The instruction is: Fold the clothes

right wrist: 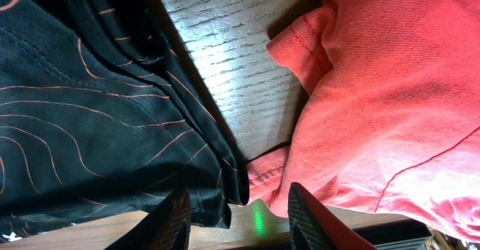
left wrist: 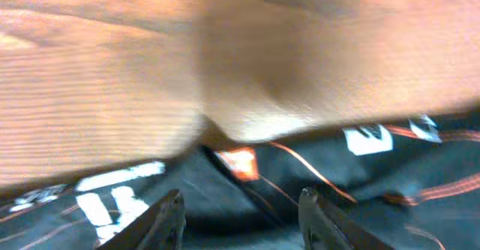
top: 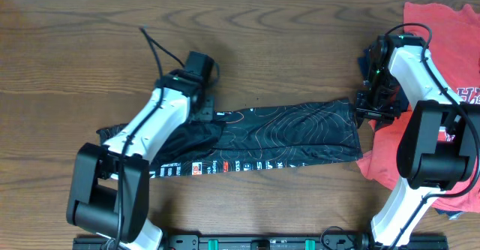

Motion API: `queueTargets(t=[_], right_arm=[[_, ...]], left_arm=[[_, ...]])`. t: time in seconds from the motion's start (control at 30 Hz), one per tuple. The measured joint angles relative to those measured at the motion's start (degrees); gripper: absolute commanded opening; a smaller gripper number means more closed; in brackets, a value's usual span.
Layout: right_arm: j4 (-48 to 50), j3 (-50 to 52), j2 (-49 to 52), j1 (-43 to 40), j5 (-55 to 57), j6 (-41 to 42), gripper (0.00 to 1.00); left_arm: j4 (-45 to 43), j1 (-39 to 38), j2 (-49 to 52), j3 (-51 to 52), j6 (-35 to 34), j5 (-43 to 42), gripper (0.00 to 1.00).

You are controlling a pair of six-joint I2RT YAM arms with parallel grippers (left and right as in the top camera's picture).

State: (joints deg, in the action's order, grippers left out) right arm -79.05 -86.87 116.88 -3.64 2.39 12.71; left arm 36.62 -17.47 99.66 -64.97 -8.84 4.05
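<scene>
The black jersey (top: 292, 134) with orange contour lines and white lettering lies stretched in a long band across the table's middle. My left gripper (top: 204, 109) hovers over its upper left part, open, with black fabric between and below the fingers (left wrist: 240, 209). My right gripper (top: 373, 107) is at the jersey's right end, open, its fingers (right wrist: 240, 205) straddling the jersey's corner (right wrist: 90, 130) next to the red T-shirt's hem.
A red T-shirt (top: 442, 77) with lettering lies at the right edge, also in the right wrist view (right wrist: 390, 92). A dark navy garment (top: 369, 58) peeks out near the right arm. Bare wooden table (top: 285, 47) lies behind the jersey.
</scene>
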Motion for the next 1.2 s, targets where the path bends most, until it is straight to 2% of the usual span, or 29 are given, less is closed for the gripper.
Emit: queueTargets(t=[0.33, 0.6, 0.67, 0.93, 1.2], right_arm=[[-0.52, 0.0, 0.0, 0.0, 0.0, 0.0, 0.41], [-0.61, 0.0, 0.0, 0.0, 0.0, 0.0, 0.4], [-0.59, 0.0, 0.0, 0.0, 0.0, 0.0, 0.4], [-0.59, 0.0, 0.0, 0.0, 0.0, -0.02, 0.4], [-0.37, 0.0, 0.0, 0.0, 0.0, -0.02, 0.41]], left_arm=[[-0.66, 1.95, 5.53, -0.04, -0.46, -0.33, 0.51], [-0.02, 1.95, 6.12, -0.11, -1.51, -0.7, 0.12], [0.42, 1.95, 6.12, -0.11, -1.51, -0.72, 0.07], [4.83, 1.95, 5.14, -0.22, -3.63, -0.68, 0.06], [9.53, 1.95, -2.56, -0.66, -8.37, -0.68, 0.06]])
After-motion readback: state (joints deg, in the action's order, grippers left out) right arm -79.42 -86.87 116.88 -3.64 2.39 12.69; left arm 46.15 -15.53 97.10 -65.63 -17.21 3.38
